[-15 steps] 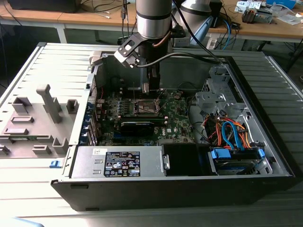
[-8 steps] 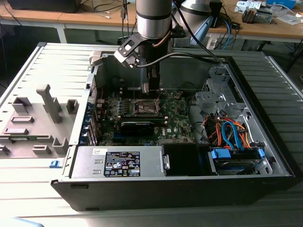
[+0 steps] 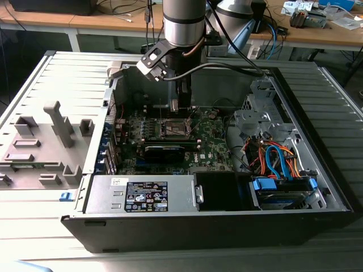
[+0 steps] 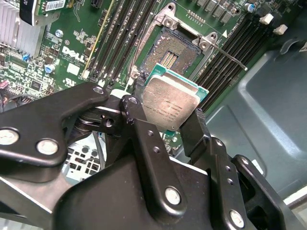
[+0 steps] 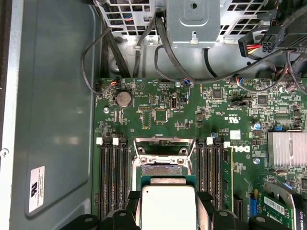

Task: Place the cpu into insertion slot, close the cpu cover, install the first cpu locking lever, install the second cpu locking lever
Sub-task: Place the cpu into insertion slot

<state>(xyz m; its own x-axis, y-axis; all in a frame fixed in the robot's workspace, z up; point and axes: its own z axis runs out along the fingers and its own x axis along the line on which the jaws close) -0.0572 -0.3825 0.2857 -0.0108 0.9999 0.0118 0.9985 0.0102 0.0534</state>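
My gripper point(image 4: 168, 109) is shut on the cpu point(image 4: 170, 103), a flat silvery square chip with a green rim, held by two opposite edges between the black fingers point(image 4: 135, 111). It hangs tilted just above the insertion slot point(image 4: 169, 53), whose brownish-gold contact field lies uncovered. In the first wrist view the cpu point(image 5: 168, 207) sits between the fingertips, close to the insertion slot point(image 5: 162, 170). The cpu cover point(image 5: 163, 144) stands raised at the slot's edge. A thin locking lever point(image 4: 231, 60) sticks out sideways, unlatched. In the exterior view the gripper point(image 3: 174, 107) hovers over the slot point(image 3: 176, 129).
Long black memory slots point(image 5: 111, 177) flank the socket on both sides. A finned heatsink point(image 5: 286, 149) lies nearby. The case holds a power supply point(image 3: 144, 195), a drive cage with blue and orange cables point(image 3: 278, 161), and steel walls. A grey fixture point(image 3: 45, 141) lies at the exterior view's left.
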